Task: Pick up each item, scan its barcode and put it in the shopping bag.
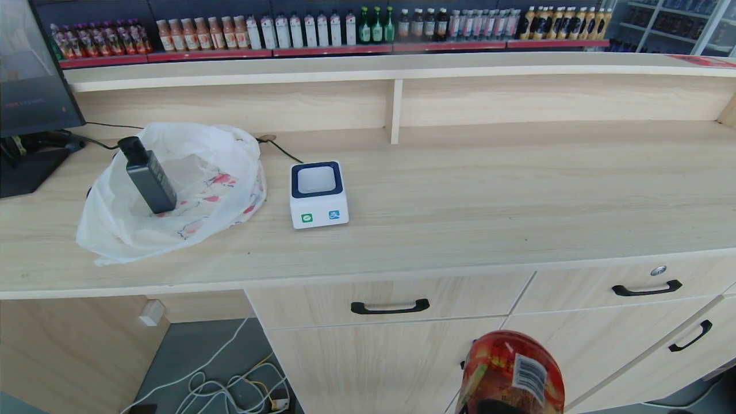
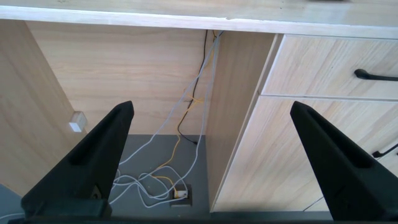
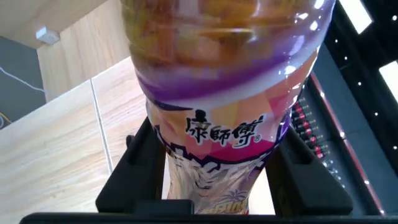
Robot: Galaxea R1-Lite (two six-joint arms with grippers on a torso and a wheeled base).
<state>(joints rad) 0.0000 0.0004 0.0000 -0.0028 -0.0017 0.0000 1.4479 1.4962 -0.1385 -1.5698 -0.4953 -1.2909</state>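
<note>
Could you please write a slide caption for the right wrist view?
The right gripper clamps a clear plastic drink bottle with a pink-and-purple label.

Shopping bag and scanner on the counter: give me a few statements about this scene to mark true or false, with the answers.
1. The shopping bag holds a dark grey container. True.
2. The scanner sits on the bag's left. False: it sits on the bag's right, on the counter.
3. The right gripper is shut on a drink bottle. True.
4. The left gripper grips a box. False: it is open and empty.
5. The drink bottle is held over the scanner. False: it is low, in front of the drawers.
</note>
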